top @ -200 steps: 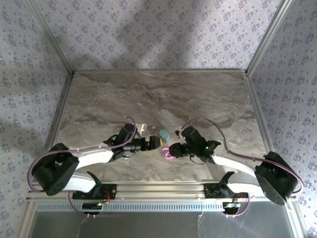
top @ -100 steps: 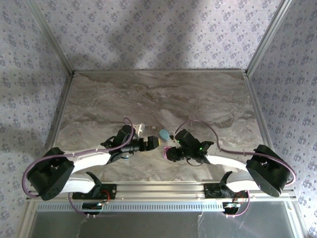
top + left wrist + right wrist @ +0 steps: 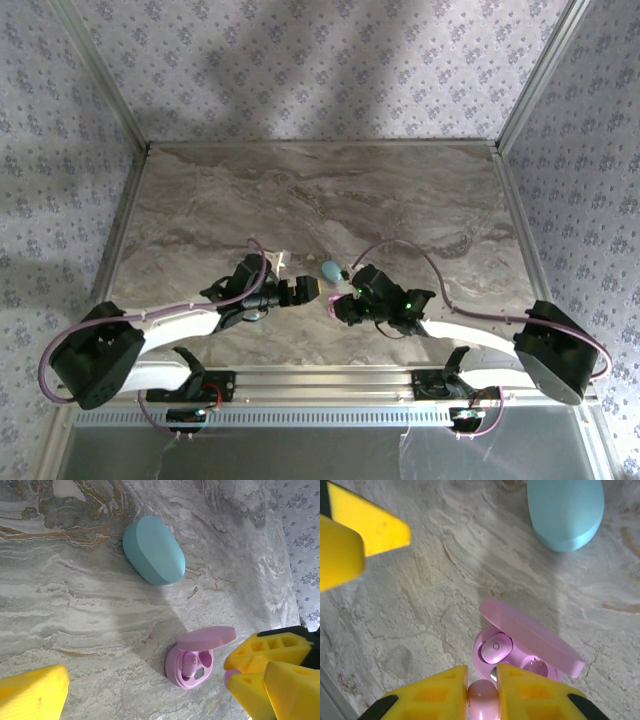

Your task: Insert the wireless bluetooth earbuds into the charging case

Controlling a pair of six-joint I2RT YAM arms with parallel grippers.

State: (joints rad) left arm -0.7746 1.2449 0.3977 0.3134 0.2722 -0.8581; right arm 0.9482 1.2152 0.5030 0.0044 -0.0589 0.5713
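Note:
A pink charging case (image 3: 530,636) lies open on the marble, lid up. One pale pink earbud (image 3: 495,648) sits in its left socket; the right socket (image 3: 536,668) is bare. My right gripper (image 3: 482,676) hovers at the case's near rim, shut on a second pink earbud (image 3: 482,700). From the left wrist the same case (image 3: 191,661) shows, with that held bud (image 3: 230,676) just right of it. My left gripper (image 3: 306,289) stands wide open beside the case, holding nothing, one finger (image 3: 32,692) at lower left.
A closed light blue oval case (image 3: 154,550) lies on the marble just beyond the pink one, also seen from above (image 3: 330,269). The two grippers are close together near the table's front middle. Patterned walls bound the table (image 3: 320,190).
The right gripper has edged left over the pink case, covering it in the top view. The left arm shifted slightly. Neither gripper's opening has changed.

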